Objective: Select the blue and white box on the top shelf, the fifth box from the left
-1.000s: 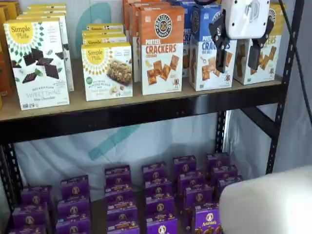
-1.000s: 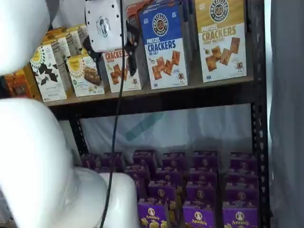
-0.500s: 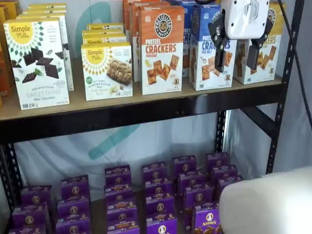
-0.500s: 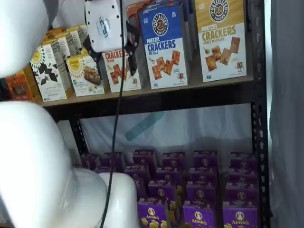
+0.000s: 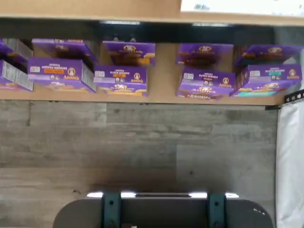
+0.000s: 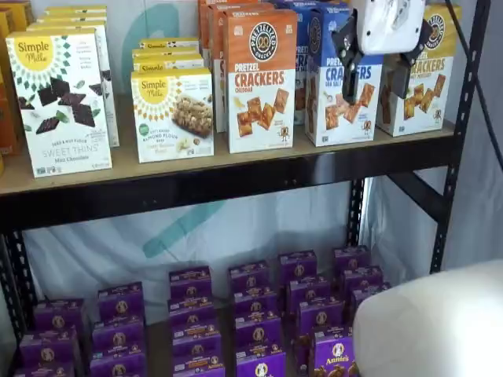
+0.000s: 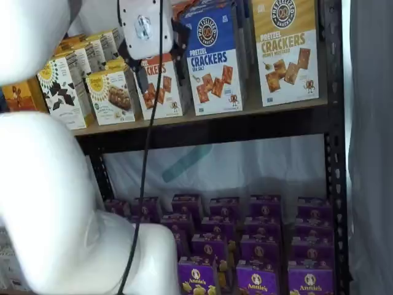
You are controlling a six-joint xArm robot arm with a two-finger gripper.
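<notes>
The blue and white box (image 6: pixel 334 86) stands upright on the top shelf (image 6: pixel 236 179), between an orange Cheddar box (image 6: pixel 261 78) and a yellow-topped box (image 6: pixel 431 82). It also shows in a shelf view (image 7: pixel 214 61) on the shelf (image 7: pixel 215 126). My gripper (image 6: pixel 374 77) hangs in front of the top shelf with a plain gap between its black fingers, holding nothing. One finger (image 6: pixel 348 71) overlaps the blue box's front in the picture. In a shelf view the gripper (image 7: pixel 158 67) shows in front of the orange box (image 7: pixel 161 89). The wrist view shows my two fingers at its bottom edge.
Simple Mills boxes (image 6: pixel 59 102) fill the shelf's left part. Purple Annie's boxes (image 6: pixel 259 314) fill the lower shelf, and also show in the wrist view (image 5: pixel 121 78) above a wood floor. My white arm (image 7: pixel 49 184) covers the left of a shelf view. A black upright (image 6: pixel 460 133) stands at right.
The gripper has risen a little in front of the top shelf, still open and empty. The boxes have not moved.
</notes>
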